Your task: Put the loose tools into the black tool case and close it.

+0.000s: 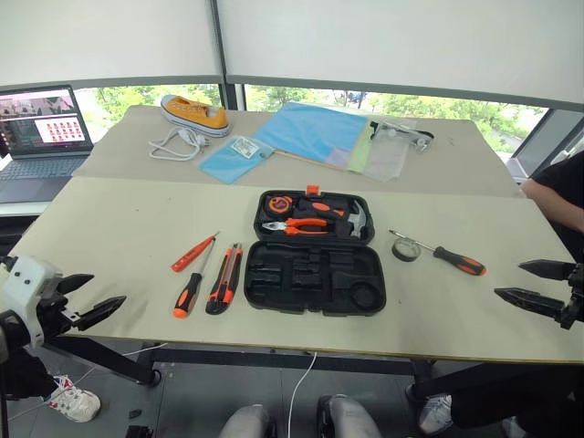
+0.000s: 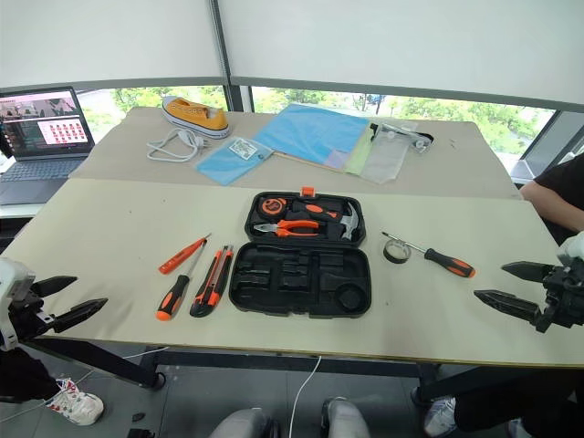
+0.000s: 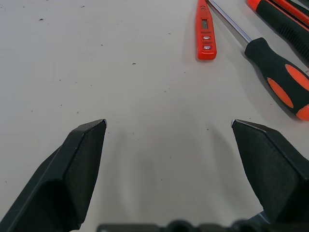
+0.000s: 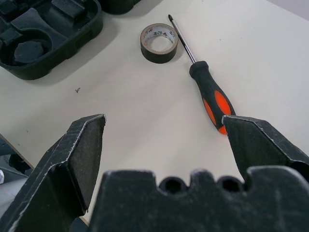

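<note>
The black tool case [image 1: 315, 260] is seen lying open flat at the middle of the table [image 1: 109, 237], its far half already filled with the orange-handled pliers [image 1: 306, 225] and the hammer [image 1: 354, 219], its near half showing bare recesses, so the lid is plainly left up to receive what is loose. The loose tools are split to either side of it, likely so that each arm can be given its own share: on the left, the slim red-handled screwdriver [image 1: 194, 253], a black-and-orange screwdriver [image 1: 192, 290] and the utility knife [image 1: 224, 278] are laid side by side, just beside the case; on the right, the roll of black tape [image 1: 406, 249] rests against the shaft of a second black-and-orange screwdriver [image 1: 453, 258]. The left gripper [image 1: 91, 299] is held wide open over bare table at the near left edge, nothing between its fingers; the right gripper [image 1: 534, 286] is likewise spread fully and empty at the near right edge, aimed toward the tape and screwdriver. Nothing has yet been packed, it would seem. Further back, a laptop [image 1: 41, 137], a yellow shoe [image 1: 194, 113], a white cable [image 1: 178, 142] and blue sheets [image 1: 306, 132] are set well apart from the work. A person's arm [image 1: 557, 196] is seen at the right edge. No obstacle is found between either claw and its tools.
</note>
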Available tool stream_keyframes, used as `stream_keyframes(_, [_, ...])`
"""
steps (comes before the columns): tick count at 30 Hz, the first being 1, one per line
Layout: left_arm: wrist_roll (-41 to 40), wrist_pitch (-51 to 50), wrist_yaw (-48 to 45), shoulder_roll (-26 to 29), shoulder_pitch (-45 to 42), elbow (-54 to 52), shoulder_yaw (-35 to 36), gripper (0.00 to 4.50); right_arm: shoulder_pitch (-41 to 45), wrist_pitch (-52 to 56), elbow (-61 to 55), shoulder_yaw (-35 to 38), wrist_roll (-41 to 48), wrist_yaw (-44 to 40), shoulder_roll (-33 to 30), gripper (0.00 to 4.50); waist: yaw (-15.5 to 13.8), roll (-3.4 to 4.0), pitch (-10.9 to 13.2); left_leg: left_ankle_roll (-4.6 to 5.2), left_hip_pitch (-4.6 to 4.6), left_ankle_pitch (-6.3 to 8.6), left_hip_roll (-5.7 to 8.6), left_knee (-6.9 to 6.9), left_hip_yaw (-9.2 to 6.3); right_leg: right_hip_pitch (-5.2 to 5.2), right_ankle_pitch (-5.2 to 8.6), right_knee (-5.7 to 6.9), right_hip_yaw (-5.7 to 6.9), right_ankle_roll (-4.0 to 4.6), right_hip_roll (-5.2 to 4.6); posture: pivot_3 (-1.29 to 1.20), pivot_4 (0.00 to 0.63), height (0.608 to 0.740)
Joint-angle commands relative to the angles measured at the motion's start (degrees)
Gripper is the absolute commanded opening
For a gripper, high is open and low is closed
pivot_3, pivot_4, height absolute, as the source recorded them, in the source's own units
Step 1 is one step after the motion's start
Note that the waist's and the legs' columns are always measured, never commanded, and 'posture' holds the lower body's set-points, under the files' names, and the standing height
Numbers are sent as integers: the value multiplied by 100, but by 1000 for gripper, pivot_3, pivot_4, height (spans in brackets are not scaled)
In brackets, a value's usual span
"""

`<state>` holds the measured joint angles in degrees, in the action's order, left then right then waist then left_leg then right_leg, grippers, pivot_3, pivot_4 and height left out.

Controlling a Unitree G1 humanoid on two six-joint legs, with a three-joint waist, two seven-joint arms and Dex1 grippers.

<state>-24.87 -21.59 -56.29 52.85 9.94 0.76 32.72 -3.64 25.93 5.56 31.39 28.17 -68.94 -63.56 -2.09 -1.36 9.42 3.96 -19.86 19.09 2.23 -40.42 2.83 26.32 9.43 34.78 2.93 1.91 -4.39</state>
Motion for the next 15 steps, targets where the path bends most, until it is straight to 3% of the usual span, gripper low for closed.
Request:
stream_keyframes(1, [-63, -164, 185, 26, -52, -227, 184, 4467, 140, -231, 108, 47, -108, -14, -107, 4500, 0, 0, 0, 0, 0, 0, 0, 0, 0, 0, 0, 0, 0, 0, 0, 0, 150, 718])
stream_keyframes(5, [-527, -1426, 933, -144, -401, -1153, 16, 4467, 221, -272, -452, 60, -42, 40, -40, 4500, -10, 0, 1, 1, 0, -1, 1, 0, 0, -2, 0, 3, -1, -3, 0, 0, 150, 718])
stream_keyframes(9, [-643, -2474, 1975, -459, -650, -2332, -266, 4467, 312, 377, -1789, 16, 612, 137, 35, 4500, -4, 2, 1, -7, 0, -3, 1, -1, 0, -2, 2, 6, -2, -10, 0, 0, 150, 718])
stream_keyframes(15, [-1046, -4081, 2841, -811, -976, -3142, -799, 4467, 480, 1027, -3686, -528, 1522, 496, 166, 4500, 9, -2, 3, -37, 5, 9, -1, 0, -1, -2, -2, 15, -2, -2, 7, 0, 150, 718])
